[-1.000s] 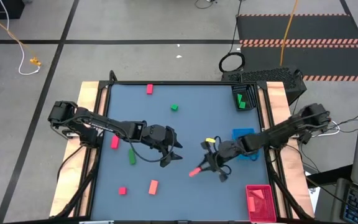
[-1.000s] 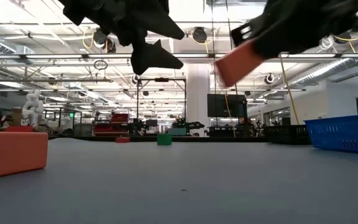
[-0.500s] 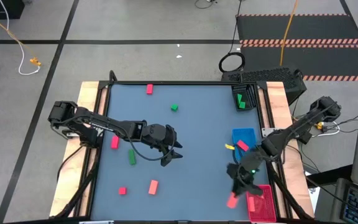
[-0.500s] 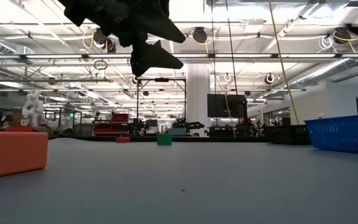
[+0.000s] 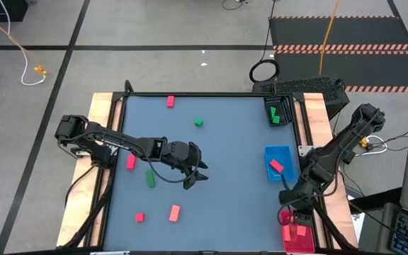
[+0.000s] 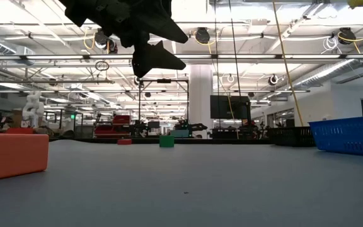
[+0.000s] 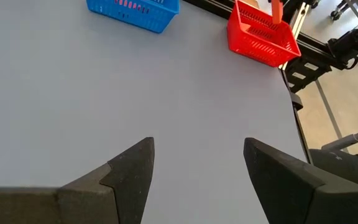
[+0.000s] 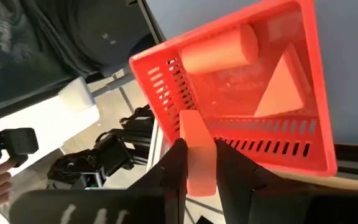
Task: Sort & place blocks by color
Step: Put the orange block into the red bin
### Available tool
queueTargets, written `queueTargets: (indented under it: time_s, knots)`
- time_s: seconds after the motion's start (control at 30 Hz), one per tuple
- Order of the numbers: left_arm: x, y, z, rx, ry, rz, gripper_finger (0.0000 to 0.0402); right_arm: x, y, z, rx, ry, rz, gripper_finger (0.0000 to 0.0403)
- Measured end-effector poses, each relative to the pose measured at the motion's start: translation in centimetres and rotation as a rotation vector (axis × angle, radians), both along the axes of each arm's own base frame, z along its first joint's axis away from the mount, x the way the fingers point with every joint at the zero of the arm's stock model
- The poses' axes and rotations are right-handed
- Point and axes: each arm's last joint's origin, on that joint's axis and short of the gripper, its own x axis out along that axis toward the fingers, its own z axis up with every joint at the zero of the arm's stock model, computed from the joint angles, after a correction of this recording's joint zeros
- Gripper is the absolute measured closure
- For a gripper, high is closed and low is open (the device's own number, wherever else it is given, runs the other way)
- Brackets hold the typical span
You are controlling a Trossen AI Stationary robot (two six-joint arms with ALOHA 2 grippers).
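Right hand [image 8: 199, 163] grips a salmon-pink rectangular block [image 8: 198, 153] above the red slotted plastic tray [image 8: 291, 152]. Left hand [image 7: 197, 158] hovers over mid tabletop [image 7: 104, 81], fingers spread, empty.

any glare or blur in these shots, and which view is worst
Low view is worst: bright ceiling lights leave the left end effector a black silhouette, and the near salmon block is soft. Right wrist view: the held salmon bar is slightly blurred above the red tray. High view is evenly lit.
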Motion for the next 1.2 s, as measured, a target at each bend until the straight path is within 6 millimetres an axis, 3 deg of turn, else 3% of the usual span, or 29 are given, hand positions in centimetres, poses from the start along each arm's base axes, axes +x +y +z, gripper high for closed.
queueTargets:
  time_s: [0.17,0.53,0.73,0.93,1.2]
  knots:
    - [0.0,0.0,-0.1,-0.003,0.006,0.002,0.0151,-0.1,-0.2,-0.2,-0.033,0.024,-0.022,0.0338]
    - [0.0,0.0,-0.1,-0.006,0.008,0.003,0.0151,0.0,-0.2,-0.2,-0.049,0.019,-0.073,0.0253]
    - [0.0,0.0,-0.1,-0.006,0.008,0.003,0.0151,0.2,-0.2,-0.2,-0.075,-0.047,-0.064,0.0237]
    - [0.0,0.0,-0.1,0.016,0.002,-0.004,0.0151,0.6,-0.4,-0.3,-0.167,-0.190,-0.114,0.0240]
    - [0.1,0.4,-0.1,0.100,-0.009,0.102,0.0151,2.0,-0.3,0.4,-0.301,-0.589,-0.153,0.0241]
